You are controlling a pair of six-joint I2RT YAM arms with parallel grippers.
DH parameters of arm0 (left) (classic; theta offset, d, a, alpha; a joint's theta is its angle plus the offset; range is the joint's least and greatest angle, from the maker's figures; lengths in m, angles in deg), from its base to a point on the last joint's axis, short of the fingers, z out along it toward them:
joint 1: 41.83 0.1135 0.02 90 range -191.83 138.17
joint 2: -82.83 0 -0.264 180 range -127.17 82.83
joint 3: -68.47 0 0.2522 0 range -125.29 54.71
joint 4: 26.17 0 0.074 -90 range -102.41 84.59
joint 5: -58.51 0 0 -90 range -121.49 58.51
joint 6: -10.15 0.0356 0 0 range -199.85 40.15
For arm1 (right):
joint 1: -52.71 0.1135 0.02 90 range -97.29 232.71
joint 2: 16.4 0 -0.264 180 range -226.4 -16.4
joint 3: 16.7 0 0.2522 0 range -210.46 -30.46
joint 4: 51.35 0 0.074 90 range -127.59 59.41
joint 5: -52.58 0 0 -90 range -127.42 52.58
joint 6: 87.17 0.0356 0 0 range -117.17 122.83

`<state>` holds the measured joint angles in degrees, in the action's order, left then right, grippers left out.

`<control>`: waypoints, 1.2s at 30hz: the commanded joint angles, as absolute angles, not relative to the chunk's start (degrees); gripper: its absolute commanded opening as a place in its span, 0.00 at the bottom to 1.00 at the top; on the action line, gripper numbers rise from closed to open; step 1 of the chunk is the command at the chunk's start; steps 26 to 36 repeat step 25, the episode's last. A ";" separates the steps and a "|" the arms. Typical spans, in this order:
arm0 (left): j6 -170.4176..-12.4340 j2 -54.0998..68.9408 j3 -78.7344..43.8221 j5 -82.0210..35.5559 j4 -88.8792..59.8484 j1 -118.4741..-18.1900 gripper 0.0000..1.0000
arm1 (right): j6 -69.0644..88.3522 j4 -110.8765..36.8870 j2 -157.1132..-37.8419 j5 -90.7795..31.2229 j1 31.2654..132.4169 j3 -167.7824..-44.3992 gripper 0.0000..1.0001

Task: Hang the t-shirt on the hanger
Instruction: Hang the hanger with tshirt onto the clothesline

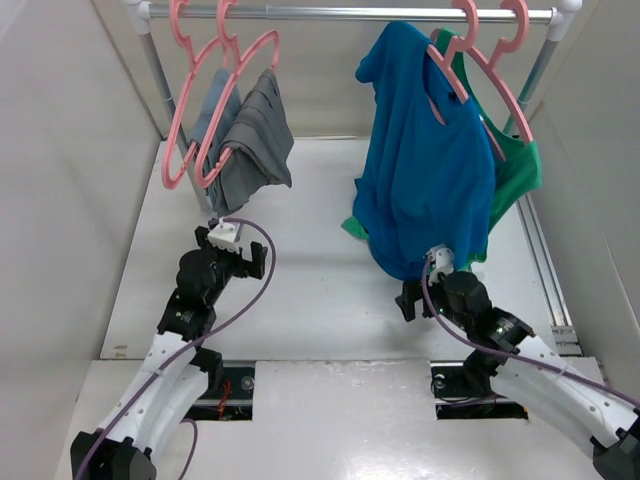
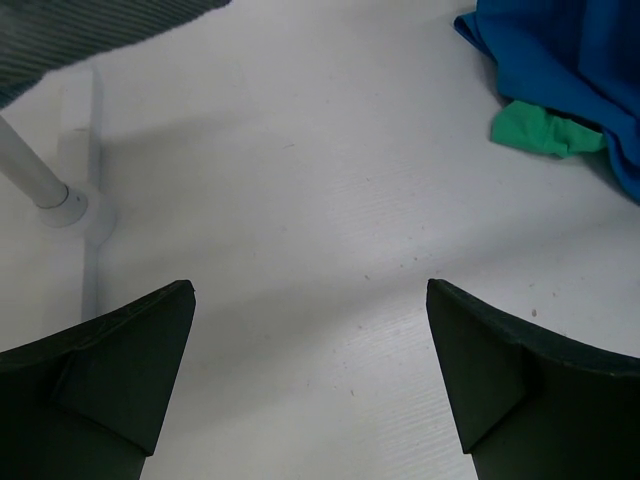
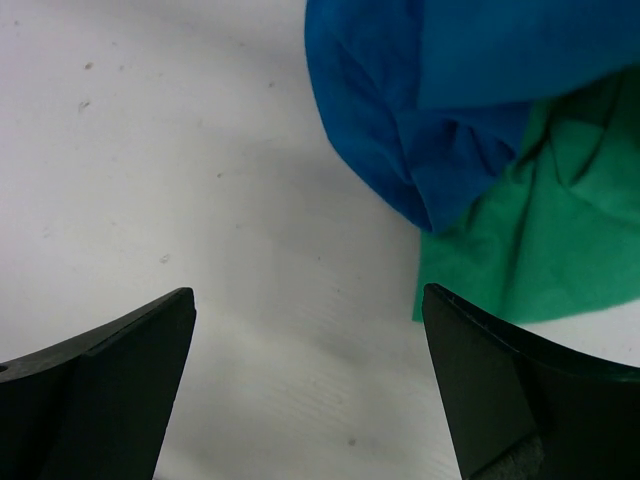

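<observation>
The blue t-shirt [image 1: 425, 170] hangs over both shoulders of a pink hanger [image 1: 447, 78] on the rail at the back right, its lower end just above the table. It also shows in the right wrist view [image 3: 450, 100] and the left wrist view [image 2: 570, 60]. My right gripper [image 1: 420, 285] is open and empty just below and in front of the shirt's lower end [image 3: 308, 292]. My left gripper [image 1: 232, 250] is open and empty over bare table near the grey garments [image 2: 310, 290].
A green sleeveless top [image 1: 515, 165] hangs on another pink hanger behind the t-shirt, its hem on the table [image 3: 540, 250]. Grey garments [image 1: 250, 130] hang on pink hangers at the back left. The metal rail [image 1: 330, 13] spans the back; its left post foot [image 2: 60, 205] stands on the table. White walls enclose both sides.
</observation>
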<state>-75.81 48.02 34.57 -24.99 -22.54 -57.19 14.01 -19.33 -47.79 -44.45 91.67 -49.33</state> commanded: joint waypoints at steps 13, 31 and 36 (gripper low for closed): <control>-77.03 49.78 35.64 -20.24 -26.65 -53.61 1.00 | 26.65 -14.12 -39.95 -58.07 90.51 -49.79 0.99; -77.03 49.78 35.64 -20.24 -26.65 -53.08 1.00 | 29.11 -13.60 -39.95 -60.45 90.51 -50.31 0.99; -77.03 49.78 35.64 -20.24 -26.65 -53.08 1.00 | 29.11 -13.60 -39.95 -60.45 90.51 -50.31 0.99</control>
